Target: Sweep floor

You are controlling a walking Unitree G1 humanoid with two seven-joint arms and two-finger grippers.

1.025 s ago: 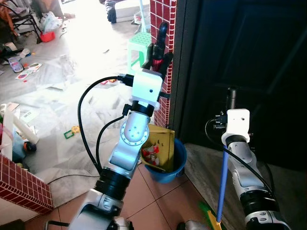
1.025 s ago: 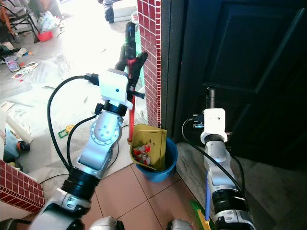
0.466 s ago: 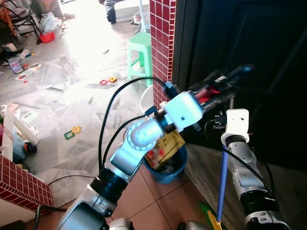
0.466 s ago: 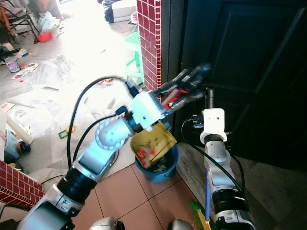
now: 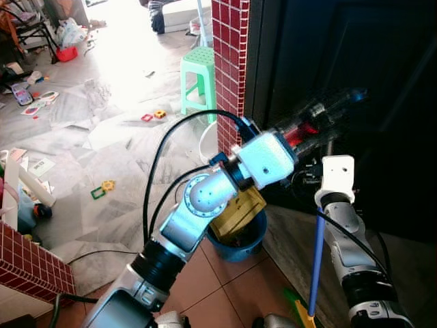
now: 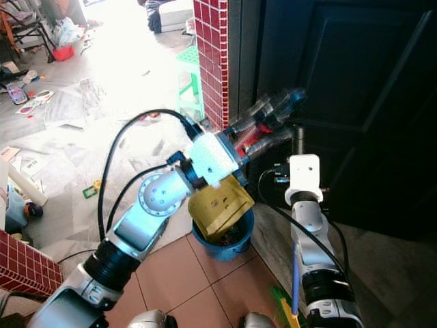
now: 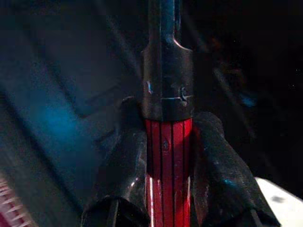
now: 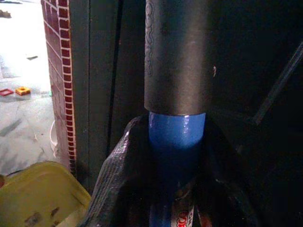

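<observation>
My left gripper (image 5: 321, 121) is shut on the red handle (image 7: 165, 156) of a yellow dustpan (image 5: 237, 210), with a finger (image 7: 120, 163) on each side of it. The handle points right towards the dark door. The pan hangs tipped, mouth down, over a blue bucket (image 5: 254, 239) at the foot of the pillar. My right gripper (image 5: 323, 161) is shut on a broom's blue handle (image 8: 175, 137), just under its black grip (image 8: 177, 56). The broom stands upright by the door, its green and yellow head (image 5: 299, 311) on the floor.
A red-tiled pillar (image 5: 229, 61) and a dark door (image 5: 362, 68) stand right behind the bucket. A green stool (image 5: 198, 78), toy pieces (image 5: 104, 188) and papers lie on the grey floor to the left. A low red-tiled wall (image 5: 31, 263) is at near left.
My left arm has swung from upright over to the right, tipping the dustpan upside down above the bucket; the litter seen in the pan is gone from it. The right arm held still.
</observation>
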